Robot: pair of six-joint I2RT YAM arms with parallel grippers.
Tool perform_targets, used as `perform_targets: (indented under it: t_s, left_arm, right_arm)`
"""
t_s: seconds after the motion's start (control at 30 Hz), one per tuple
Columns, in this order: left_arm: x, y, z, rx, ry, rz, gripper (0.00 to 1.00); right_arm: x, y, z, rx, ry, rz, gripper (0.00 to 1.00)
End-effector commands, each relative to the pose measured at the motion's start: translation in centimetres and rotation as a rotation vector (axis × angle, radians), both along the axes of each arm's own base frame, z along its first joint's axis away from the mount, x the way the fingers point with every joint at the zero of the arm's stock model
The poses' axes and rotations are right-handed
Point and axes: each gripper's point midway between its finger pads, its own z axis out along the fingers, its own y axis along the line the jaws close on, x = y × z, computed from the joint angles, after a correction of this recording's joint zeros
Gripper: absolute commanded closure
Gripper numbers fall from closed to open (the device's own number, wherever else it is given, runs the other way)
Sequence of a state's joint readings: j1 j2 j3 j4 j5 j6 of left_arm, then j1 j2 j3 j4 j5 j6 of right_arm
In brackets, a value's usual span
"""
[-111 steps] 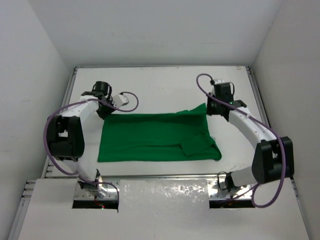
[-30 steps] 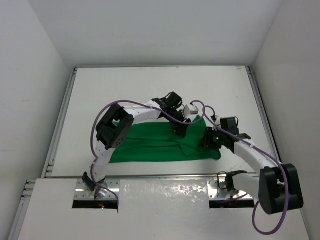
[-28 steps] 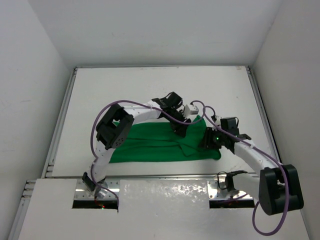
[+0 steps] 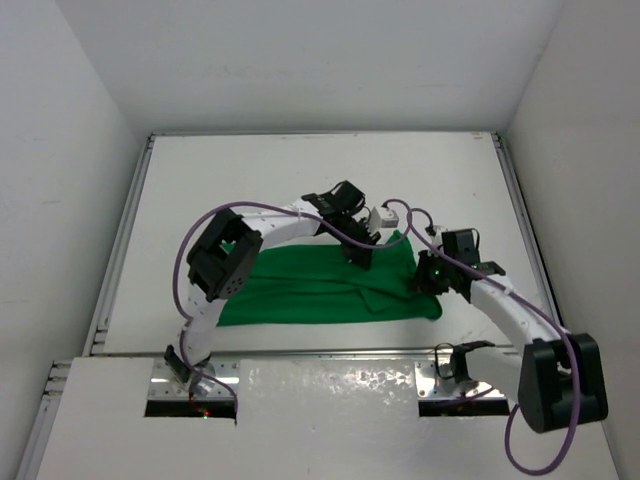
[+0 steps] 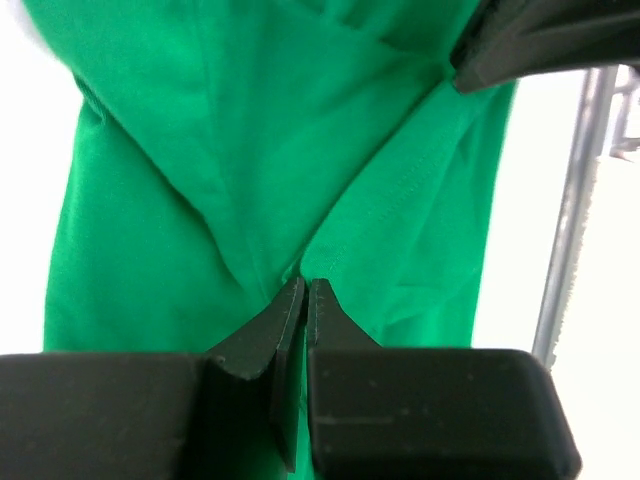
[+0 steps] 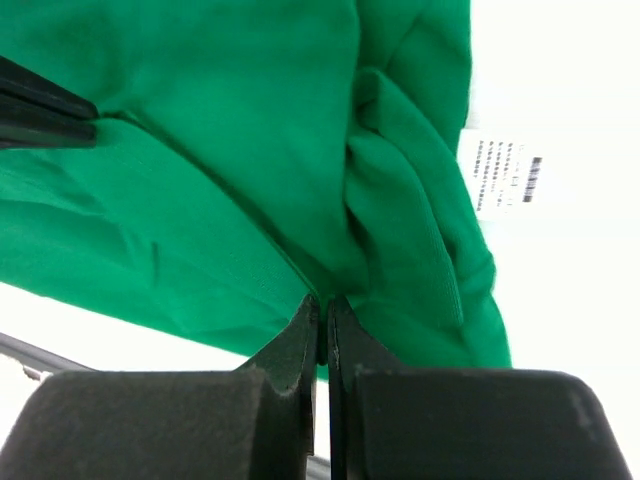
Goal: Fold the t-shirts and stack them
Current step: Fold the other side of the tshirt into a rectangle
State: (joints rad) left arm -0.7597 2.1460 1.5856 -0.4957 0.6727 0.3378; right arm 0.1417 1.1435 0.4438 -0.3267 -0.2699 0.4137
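Observation:
The green t-shirt (image 4: 300,292) lies partly folded on the white table, stretched left to right. My left gripper (image 4: 360,254) reaches across from the left and is shut on a fold of the shirt near its upper right part; the pinched cloth shows in the left wrist view (image 5: 305,283). My right gripper (image 4: 422,278) is shut on the shirt's right edge, with the cloth bunched at its tips in the right wrist view (image 6: 326,300). The two grippers are close together over the shirt's right end. The cloth under the grippers is hidden in the top view.
The white table (image 4: 300,180) has raised metal rails on its left side (image 4: 125,240) and right side (image 4: 520,220). A white label with a barcode (image 6: 505,172) sticks out from the shirt's edge. The left arm's elbow (image 4: 222,262) hangs over the shirt's left part.
Since 3.7 s ago both arms came in from the far corners onto the shirt's right end. In the last second both grippers shifted slightly toward the far side with the cloth.

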Motion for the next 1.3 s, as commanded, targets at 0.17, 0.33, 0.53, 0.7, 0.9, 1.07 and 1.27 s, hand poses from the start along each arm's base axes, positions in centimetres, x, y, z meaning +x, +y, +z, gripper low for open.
perform_targets:
  t_s: [0.17, 0.33, 0.53, 0.7, 0.9, 1.07, 1.27]
  left_arm:
    - [-1.3, -0.5, 7.4, -0.167, -0.136, -0.101, 1.0]
    - [-2.4, 0.5, 6.2, -0.137, -0.111, -0.136, 1.0]
    - [-3.3, 1.8, 4.5, -0.095, -0.107, -0.154, 1.0]
    - [-2.4, 1.8, 4.3, -0.082, -0.122, -0.094, 1.0]
    - [0.8, 2.0, 5.6, -0.095, -0.196, 0.111, 1.0]
    - [2.5, 2.7, 3.7, -0.033, -0.215, 0.222, 1.0]
    - [3.0, 2.5, 2.5, -0.012, -0.206, 0.253, 1.0]
  right_arm:
    - [-3.6, -0.1, 2.3, -0.026, -0.013, 0.058, 1.0]
    - [-6.0, 0.4, 1.3, 0.015, 0.037, 0.045, 1.0]
    - [-5.7, 1.8, 1.3, 0.069, 0.039, 0.059, 1.0]
    - [-1.5, 1.3, 3.9, -0.006, -0.049, 0.067, 1.0]
    - [2.8, 1.3, 4.0, -0.062, -0.071, 0.087, 1.0]
    - [5.0, 0.8, 3.8, -0.119, -0.094, 0.088, 1.0]
    - [6.0, 0.5, 2.9, -0.154, -0.079, 0.099, 1.0]
